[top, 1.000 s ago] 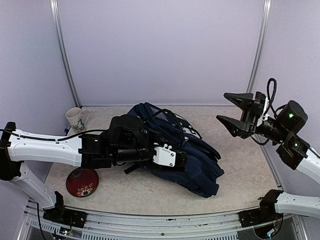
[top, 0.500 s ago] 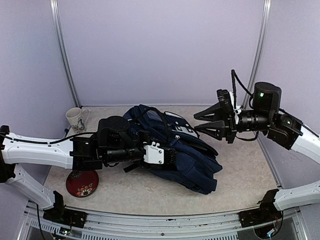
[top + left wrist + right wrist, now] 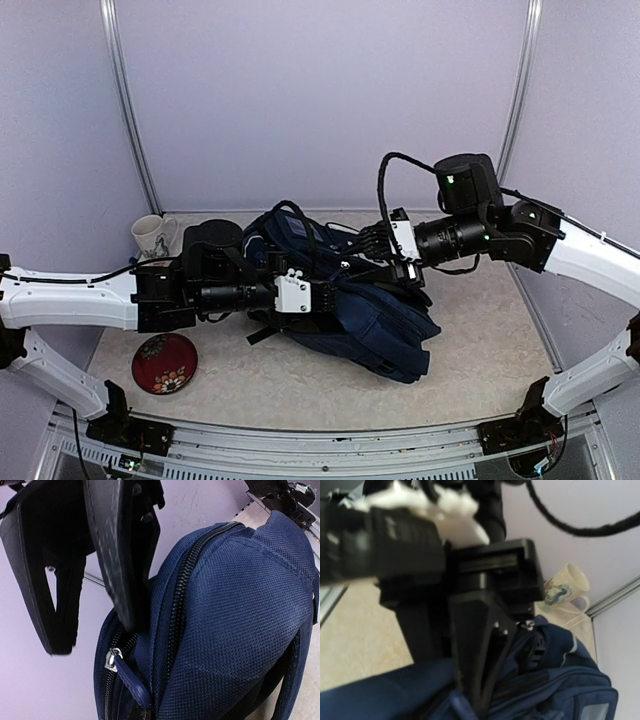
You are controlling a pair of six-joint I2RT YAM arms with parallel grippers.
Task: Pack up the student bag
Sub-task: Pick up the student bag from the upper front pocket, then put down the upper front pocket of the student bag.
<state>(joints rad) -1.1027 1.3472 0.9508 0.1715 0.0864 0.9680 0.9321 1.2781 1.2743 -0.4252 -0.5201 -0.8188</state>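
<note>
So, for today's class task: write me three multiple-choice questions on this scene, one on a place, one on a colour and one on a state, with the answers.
1. Where on the table does the mug stand?
A. far left corner
B. near right corner
C. the middle

2. What colour is the small dish?
A. white
B. dark red
C. green

3. How is the student bag placed?
A. standing upright
B. hanging in the air
C. lying slumped on the table

Answers: 1 A, the mug stands by the back wall at the left. 2 B, the dish is dark red with a pale pattern. 3 C, the bag's fabric sprawls on the tabletop.
</note>
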